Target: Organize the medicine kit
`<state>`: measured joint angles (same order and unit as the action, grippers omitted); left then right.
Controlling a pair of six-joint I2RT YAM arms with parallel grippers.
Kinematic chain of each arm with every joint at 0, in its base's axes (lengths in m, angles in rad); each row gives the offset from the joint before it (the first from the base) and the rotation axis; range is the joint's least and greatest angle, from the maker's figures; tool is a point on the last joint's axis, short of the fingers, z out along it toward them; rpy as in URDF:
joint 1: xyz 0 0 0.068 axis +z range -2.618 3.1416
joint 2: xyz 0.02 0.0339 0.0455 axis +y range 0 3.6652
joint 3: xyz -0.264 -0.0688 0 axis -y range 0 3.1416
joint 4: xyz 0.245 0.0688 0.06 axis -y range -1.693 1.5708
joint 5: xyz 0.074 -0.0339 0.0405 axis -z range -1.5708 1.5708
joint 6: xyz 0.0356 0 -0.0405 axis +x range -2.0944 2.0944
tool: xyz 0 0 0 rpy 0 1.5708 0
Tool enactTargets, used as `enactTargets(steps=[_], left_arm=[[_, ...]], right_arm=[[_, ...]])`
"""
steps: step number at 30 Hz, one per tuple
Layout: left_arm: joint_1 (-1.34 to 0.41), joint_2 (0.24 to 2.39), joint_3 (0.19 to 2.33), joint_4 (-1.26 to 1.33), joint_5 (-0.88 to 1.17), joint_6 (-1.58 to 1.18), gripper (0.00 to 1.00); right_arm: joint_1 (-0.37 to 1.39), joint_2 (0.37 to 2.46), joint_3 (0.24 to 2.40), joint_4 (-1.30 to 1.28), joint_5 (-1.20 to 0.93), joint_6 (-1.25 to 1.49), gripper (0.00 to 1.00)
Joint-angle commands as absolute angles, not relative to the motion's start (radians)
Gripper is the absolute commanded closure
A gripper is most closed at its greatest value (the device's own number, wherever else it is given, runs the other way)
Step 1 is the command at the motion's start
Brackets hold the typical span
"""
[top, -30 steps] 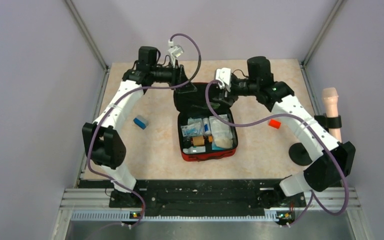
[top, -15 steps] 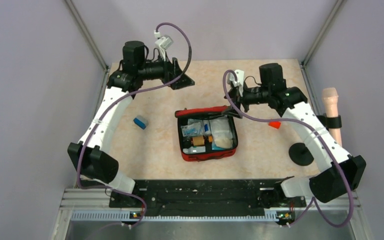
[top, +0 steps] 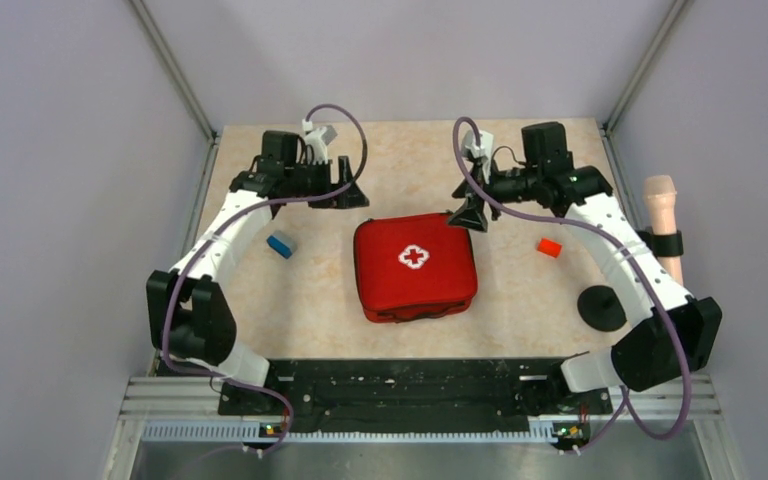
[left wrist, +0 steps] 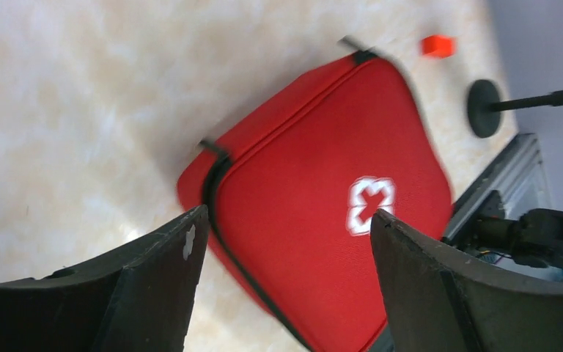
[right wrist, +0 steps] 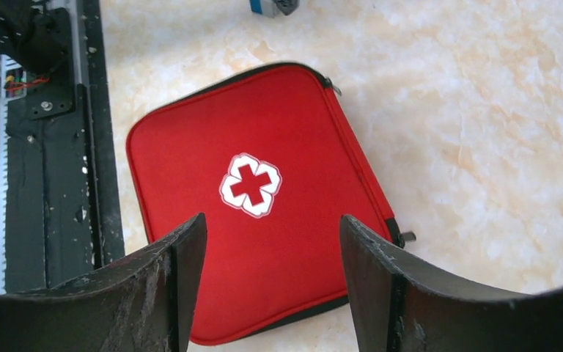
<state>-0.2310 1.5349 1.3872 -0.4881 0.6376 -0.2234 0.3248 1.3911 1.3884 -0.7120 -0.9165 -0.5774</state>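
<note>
In the middle of the counter the kit lies flat with its lid down and the white cross facing up. The left end effector hangs above the counter just past the kit's far left corner, and the right end effector just past the far right corner. Both have their fingers spread apart and hold nothing.

The lid-shutting step looks done, so zipping up seems to be the step in hand. A zip pull sticks out at each of the two far corners, but how far the zip is run cannot be told. The next move likely calls for one end effector to pin the soft case while the other pinches one small tab.

A blue box sits left of the kit and an orange-red cap sits right of it, both outside it.

The only marking is the cross emblem; no brand or writing is readable.
</note>
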Motion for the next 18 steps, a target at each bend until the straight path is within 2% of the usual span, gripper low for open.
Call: enactTargets(steps=[1, 4, 8, 15, 18], left_arm=[[-0.204, 1.536, 1.280, -0.505, 0.559, -0.227, 0.17], [-0.210, 1.551, 1.241, -0.536, 0.602, -0.152, 0.28], [-0.212, 1.584, 1.226, -0.559, 0.653, -0.089, 0.33], [-0.210, 1.672, 1.218, -0.607, 0.693, -0.069, 0.50], [-0.210, 1.690, 1.215, -0.598, 0.691, -0.075, 0.52]], right_arm=[[0.317, 1.405, 1.334, -0.601, -0.804, -0.436, 0.36], [0.317, 1.414, 1.266, -0.486, -0.618, -0.239, 0.38], [0.302, 1.399, 1.182, -0.441, -0.504, -0.089, 0.47], [0.297, 1.395, 1.052, -0.416, -0.486, -0.045, 0.58], [0.293, 1.408, 1.032, -0.396, -0.471, -0.041, 0.61]])
